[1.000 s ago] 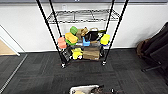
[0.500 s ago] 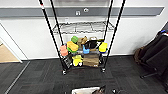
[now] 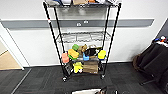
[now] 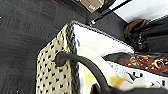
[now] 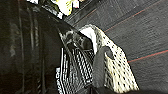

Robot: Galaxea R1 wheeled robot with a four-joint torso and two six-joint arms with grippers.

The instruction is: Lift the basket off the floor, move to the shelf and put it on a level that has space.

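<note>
Whether either tool was clenched could not be told, but a dark curved finger [image 4: 82, 65] hooked over one woven end of the basket [image 4: 53, 75], and another finger [image 5: 100, 65] lay against the opposite end. The basket was clear of the floor [image 4: 20, 32], so the lift looked done. Ahead stood the shelf [image 3: 82, 40], its second-highest level [image 3: 82, 37] bare. Placement remained.

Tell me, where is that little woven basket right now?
The basket is off the dark carpet floor, close up at both wrist cameras; in the head view its pale rim peeks at the bottom edge, in front of the black wire shelf.
</note>
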